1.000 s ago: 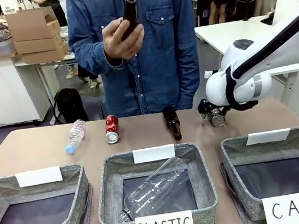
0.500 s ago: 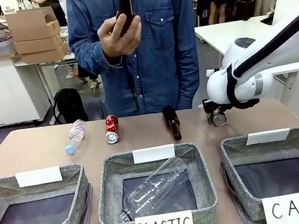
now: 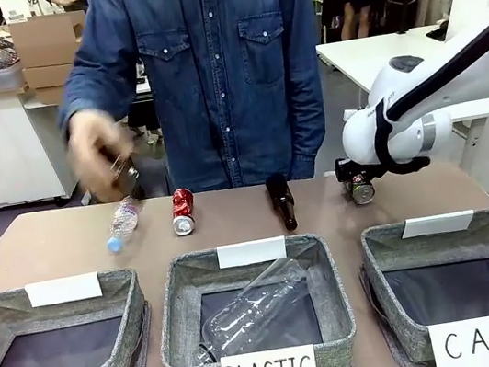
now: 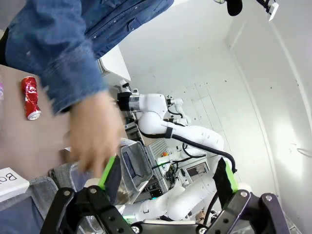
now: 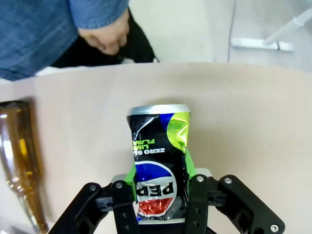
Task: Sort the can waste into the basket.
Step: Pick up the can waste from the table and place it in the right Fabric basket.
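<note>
— Right of centre in the front view, what has the right gripper (image 5: 160,170) got?

— Its jaws are clenched on the dark can (image 5: 157,141), a pad on each side (whether it's off the table, I can't tell). It sits just above the CAN basket (image 3: 379,283), which is at lower right of the frame.

— So how far along?

— Nothing is in that basket yet. One can is gripped; the red can (image 3: 182,211) lies left of centre, untouched. Both are left to drop in, I'd judge.

— And the left gripper (image 4: 168,175)?

— Released, nothing between its fingers.

— Anything in the way?

— A brown bottle (image 3: 281,201) lies between the two cans, and a clear bottle (image 3: 123,223) is near the red one, on its left. The person's hand (image 3: 100,150), blurred, hangs above that clear bottle at upper left, so a reach for the red can could crowd it. The PLASTIC basket (image 3: 336,290) holds one clear bottle.
</note>
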Tool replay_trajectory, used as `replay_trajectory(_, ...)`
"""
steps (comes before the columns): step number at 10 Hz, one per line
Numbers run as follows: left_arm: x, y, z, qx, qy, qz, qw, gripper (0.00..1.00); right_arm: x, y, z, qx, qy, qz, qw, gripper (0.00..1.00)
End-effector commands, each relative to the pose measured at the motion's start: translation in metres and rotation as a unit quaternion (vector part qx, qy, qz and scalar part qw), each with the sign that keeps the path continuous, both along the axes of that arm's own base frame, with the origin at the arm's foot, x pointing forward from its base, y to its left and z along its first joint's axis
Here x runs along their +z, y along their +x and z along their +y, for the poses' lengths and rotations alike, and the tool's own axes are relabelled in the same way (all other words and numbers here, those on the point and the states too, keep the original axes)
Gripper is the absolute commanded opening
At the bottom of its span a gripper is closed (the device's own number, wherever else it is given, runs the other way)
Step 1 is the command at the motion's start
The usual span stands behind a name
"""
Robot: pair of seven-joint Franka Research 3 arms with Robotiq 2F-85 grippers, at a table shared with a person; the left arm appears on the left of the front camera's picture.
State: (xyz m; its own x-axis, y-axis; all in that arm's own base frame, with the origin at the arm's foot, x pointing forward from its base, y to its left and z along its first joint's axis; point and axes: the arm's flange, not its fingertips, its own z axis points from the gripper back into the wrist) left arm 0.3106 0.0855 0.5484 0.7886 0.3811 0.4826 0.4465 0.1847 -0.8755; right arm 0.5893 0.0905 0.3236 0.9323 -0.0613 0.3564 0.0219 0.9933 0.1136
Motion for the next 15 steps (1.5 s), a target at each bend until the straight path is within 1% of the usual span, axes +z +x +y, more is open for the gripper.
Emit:
replay_trajectory(1, 0.001, 0.001, -0.001, 0.0, -0.007, -0.012, 1.0, 1.0, 0.057, -0.055, -0.025, -0.001, 0.031, -0.008, 0.999, 0.0)
replay_trajectory(2, 0.001, 0.001, -0.001, 0.0, -0.007, -0.012, 1.0, 1.0, 0.082, -0.089, -0.038, 0.026, 0.069, -0.02, 0.997, 0.0)
replay_trajectory(3, 0.001, 0.001, -0.001, 0.0, -0.007, -0.012, 1.0, 1.0, 0.105, -0.124, -0.054, 0.093, 0.128, -0.014, 0.987, 0.0)
replay_trajectory(4, 0.001, 0.001, -0.001, 0.0, -0.007, -0.012, 1.0, 1.0, 0.121, -0.158, -0.076, 0.168, 0.193, -0.009, 0.967, 0.0)
replay_trajectory(5, 0.001, 0.001, -0.001, 0.0, -0.007, -0.012, 1.0, 1.0, 0.128, -0.19, -0.102, 0.255, 0.254, 0.012, 0.933, 0.0)
replay_trajectory(6, 0.001, 0.001, -0.001, 0.0, -0.007, -0.012, 1.0, 1.0, 0.125, -0.208, -0.122, 0.307, 0.314, 0.029, 0.898, 0.0)
replay_trajectory(7, 0.001, 0.001, -0.001, 0.0, -0.007, -0.012, 1.0, 1.0, 0.116, -0.219, -0.135, 0.309, 0.34, 0.036, 0.888, 0.0)
replay_trajectory(8, 0.001, 0.001, -0.001, 0.0, -0.007, -0.012, 1.0, 1.0, 0.104, -0.227, -0.141, 0.304, 0.34, 0.043, 0.889, 0.0)
replay_trajectory(9, 0.001, 0.001, -0.001, 0.0, -0.007, -0.012, 1.0, 1.0, 0.094, -0.233, -0.144, 0.312, 0.339, 0.046, 0.886, 0.0)
replay_trajectory(10, 0.001, 0.001, -0.001, 0.0, -0.007, -0.012, 1.0, 1.0, 0.09, -0.236, -0.143, 0.32, 0.331, 0.046, 0.887, 0.0)
replay_trajectory(11, 0.001, 0.001, -0.001, 0.0, -0.007, -0.012, 1.0, 1.0, 0.089, -0.235, -0.143, 0.32, 0.326, 0.044, 0.888, 0.0)
replay_trajectory(15, 0.001, 0.001, -0.001, 0.0, -0.007, -0.012, 1.0, 1.0, 0.092, -0.225, -0.143, 0.323, 0.327, 0.042, 0.887, 0.0)
